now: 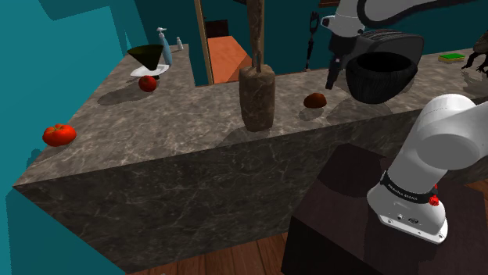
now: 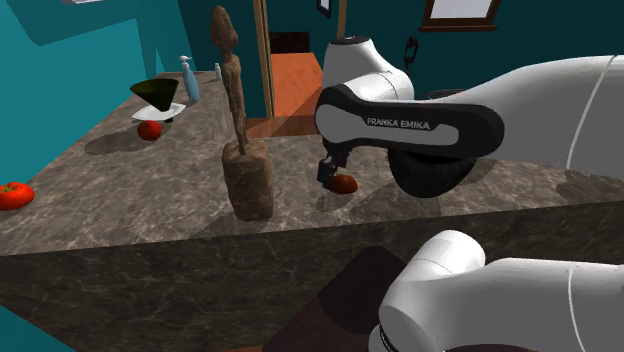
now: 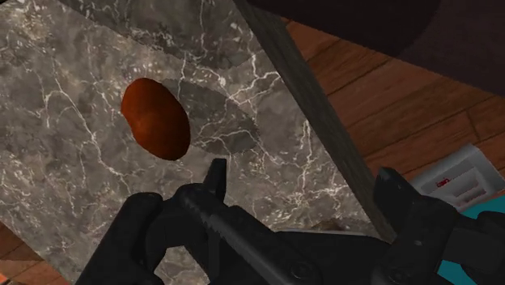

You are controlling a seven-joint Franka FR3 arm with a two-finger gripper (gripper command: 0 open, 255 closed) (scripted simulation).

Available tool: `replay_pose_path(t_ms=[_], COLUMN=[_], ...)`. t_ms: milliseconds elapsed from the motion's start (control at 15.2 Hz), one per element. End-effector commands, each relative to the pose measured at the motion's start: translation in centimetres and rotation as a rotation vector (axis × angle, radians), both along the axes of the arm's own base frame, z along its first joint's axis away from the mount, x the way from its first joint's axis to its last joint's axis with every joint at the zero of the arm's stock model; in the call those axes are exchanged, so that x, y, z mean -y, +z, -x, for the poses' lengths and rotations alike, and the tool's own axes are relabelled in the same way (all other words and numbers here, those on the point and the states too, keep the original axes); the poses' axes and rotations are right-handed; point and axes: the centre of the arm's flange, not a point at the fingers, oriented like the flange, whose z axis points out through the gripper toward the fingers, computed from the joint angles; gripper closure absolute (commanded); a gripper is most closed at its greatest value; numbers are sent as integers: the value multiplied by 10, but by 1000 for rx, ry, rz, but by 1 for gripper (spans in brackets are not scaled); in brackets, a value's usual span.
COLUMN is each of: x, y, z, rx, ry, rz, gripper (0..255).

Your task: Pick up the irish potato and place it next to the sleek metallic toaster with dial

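The potato (image 1: pixel 315 100) is a reddish-brown oval lying on the marble counter (image 1: pixel 188 125), close to the edge nearest the stand. My black gripper (image 1: pixel 334 76) hangs just above and beside it, on the shoulder view's right. In the second exterior view the gripper (image 2: pixel 330 172) sits just left of the potato (image 2: pixel 346 184). In the wrist view the potato (image 3: pixel 155 117) lies beyond one finger (image 3: pixel 214 174), outside the gap. The fingers stand apart with nothing between them. A dark rounded box (image 1: pixel 391 41), perhaps the toaster, stands behind a black bowl (image 1: pixel 381 78).
A tall brown figure on a block (image 1: pixel 257 98) stands on the counter near the potato. Two tomatoes (image 1: pixel 59 134) (image 1: pixel 148 83), a dark cone on a white dish (image 1: pixel 148 58) and a spray bottle (image 1: pixel 164 43) lie farther off. The counter edge drops to a wooden floor (image 3: pixel 388 89).
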Motion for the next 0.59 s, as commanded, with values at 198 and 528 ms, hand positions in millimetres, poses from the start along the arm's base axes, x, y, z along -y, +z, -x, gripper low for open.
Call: replay_pose_path(t_ms=[198,528], x=[39,81], y=[-48,-90], z=[-5,-18], rx=[7,13], ry=[182,358], rz=[78,153], gripper=[0,0])
